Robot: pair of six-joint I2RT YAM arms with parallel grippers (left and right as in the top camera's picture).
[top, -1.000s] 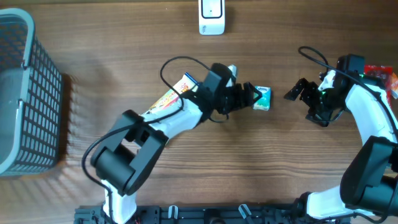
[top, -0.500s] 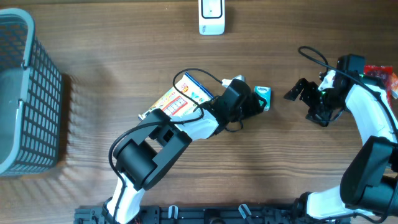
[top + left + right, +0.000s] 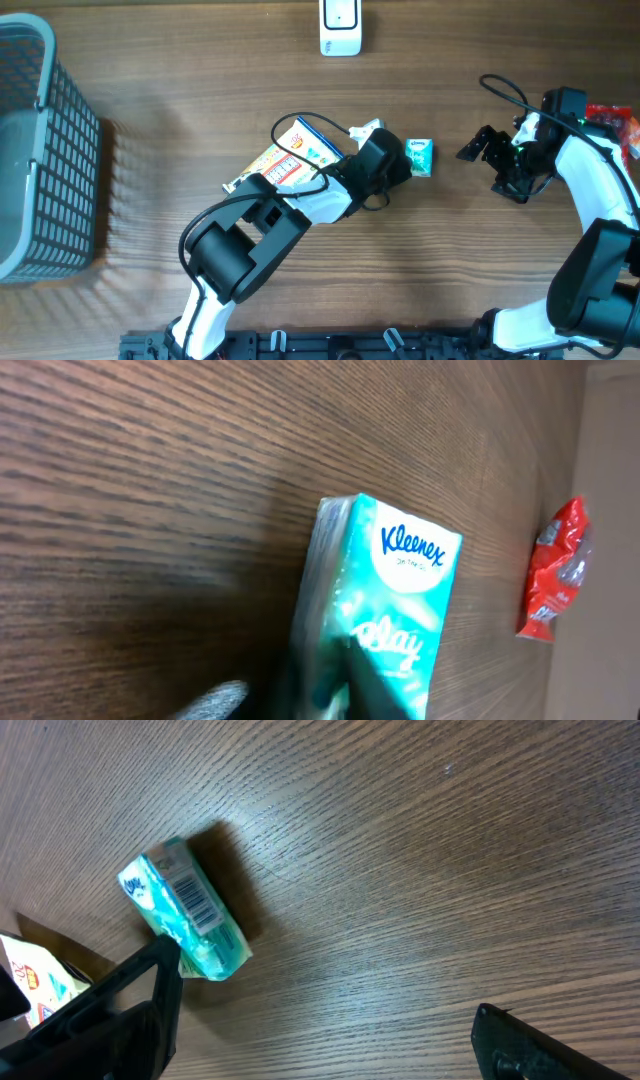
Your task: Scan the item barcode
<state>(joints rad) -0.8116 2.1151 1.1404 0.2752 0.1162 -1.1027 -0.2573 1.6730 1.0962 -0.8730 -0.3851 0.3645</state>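
Left arm has come down closer to the tabletop since a second ago. Its fingers were spread then; now the left hand [image 3: 400, 163] is nearly shut at the tissue pack [image 3: 420, 157]. The pack itself has barely budged. It lies on the tabletop [image 3: 200, 80] a bit right of centre, with its barcode [image 3: 195, 895] showing on the face seen in the right wrist view.

What worries me is the soft, slippery wrapper. From the left wrist view I can't tell how deep the fingers sit, or whether they have the pack between them at all. My guess is the pack could twist or slide on the lift, or end up with the barcode turned away from the white scanner [image 3: 340, 28] at the top centre. The left arm's cable also loops over the yellow box [image 3: 290, 160] lying just under the arm, so a fast swing might drag that box along.

Room looks fine otherwise: it's bare wood all the way from the pack up to the scanner. The right hand [image 3: 490, 165] is spread wide and empty, well apart to the right. A red packet [image 3: 615, 120] sits at the right edge and the grey basket [image 3: 40, 150] at the far left edge, neither in the path.
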